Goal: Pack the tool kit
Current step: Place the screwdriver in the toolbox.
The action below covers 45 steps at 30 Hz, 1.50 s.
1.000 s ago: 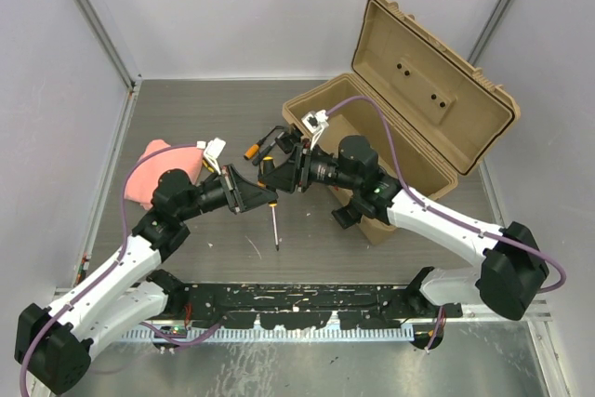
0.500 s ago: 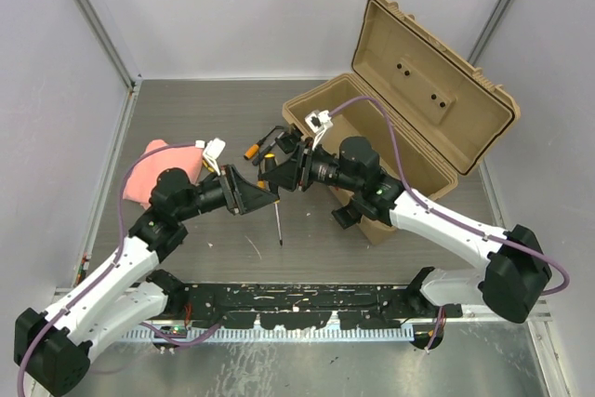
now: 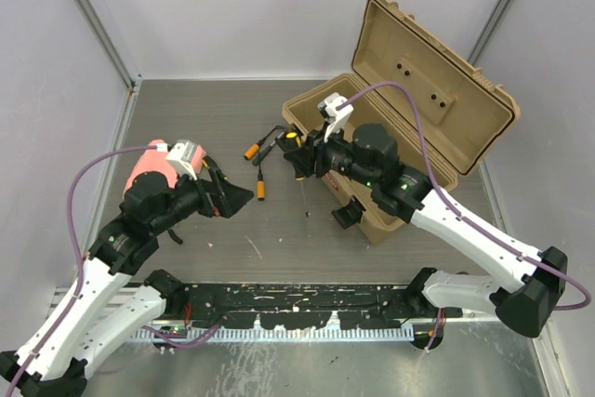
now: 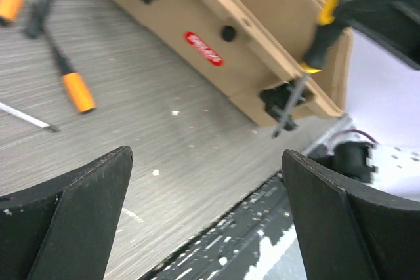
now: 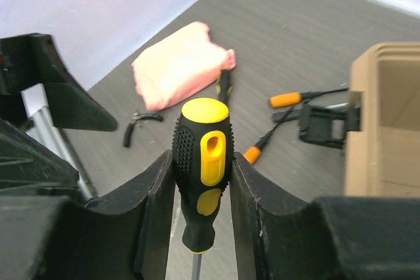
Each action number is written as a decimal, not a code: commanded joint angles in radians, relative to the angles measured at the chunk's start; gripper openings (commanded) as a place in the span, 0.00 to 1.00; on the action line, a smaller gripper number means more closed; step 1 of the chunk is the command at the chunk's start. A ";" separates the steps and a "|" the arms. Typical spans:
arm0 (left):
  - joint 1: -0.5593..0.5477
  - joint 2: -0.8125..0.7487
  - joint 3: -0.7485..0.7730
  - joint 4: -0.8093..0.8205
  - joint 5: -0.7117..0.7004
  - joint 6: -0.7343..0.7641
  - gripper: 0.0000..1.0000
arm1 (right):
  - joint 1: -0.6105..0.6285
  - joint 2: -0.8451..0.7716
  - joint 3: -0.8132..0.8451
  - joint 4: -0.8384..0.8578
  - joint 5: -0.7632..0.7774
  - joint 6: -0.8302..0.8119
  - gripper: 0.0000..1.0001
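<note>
Step in hand: by judgement, carriage of the black-and-yellow screwdriver (image 5: 203, 155) toward the tan case (image 3: 446, 104).
Right fingers (image 5: 154, 208): clamped on the screwdriver handle, shaft hanging down, just beside the case's left end.
Left fingers (image 4: 79, 214): spread wide, empty, high over the desk (image 3: 204, 118) near the pink cloth (image 3: 153, 166).
Case: lid raised, at right rear of desk.
Loose on desk: orange-handled screwdrivers (image 3: 261, 188), left of case.
Next move: probably a swing over the open rim, then release inside, shaft tip kept off the wall.

screwdriver (image 5: 200, 162) shaft cut off at bottom edge, case (image 5: 387, 139) cropped at right
</note>
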<state>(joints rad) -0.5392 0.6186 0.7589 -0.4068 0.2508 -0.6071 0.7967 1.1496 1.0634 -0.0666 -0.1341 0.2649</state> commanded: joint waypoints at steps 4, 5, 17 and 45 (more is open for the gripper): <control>-0.002 -0.018 0.115 -0.282 -0.361 0.137 0.98 | 0.002 -0.051 0.150 -0.086 0.176 -0.203 0.01; -0.002 -0.025 0.110 -0.283 -0.387 0.146 0.98 | 0.002 -0.051 0.163 -0.096 0.198 -0.218 0.01; -0.002 -0.079 0.021 -0.260 -0.494 0.206 0.98 | 0.003 -0.038 0.255 -0.239 0.473 -0.418 0.01; -0.002 -0.140 -0.040 -0.263 -0.481 0.176 0.98 | -0.249 0.311 0.245 -0.469 0.644 -0.524 0.01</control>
<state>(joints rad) -0.5392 0.4713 0.7116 -0.7300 -0.2531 -0.4156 0.5888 1.4181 1.3315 -0.5999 0.5102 -0.2356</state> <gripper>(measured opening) 0.981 0.399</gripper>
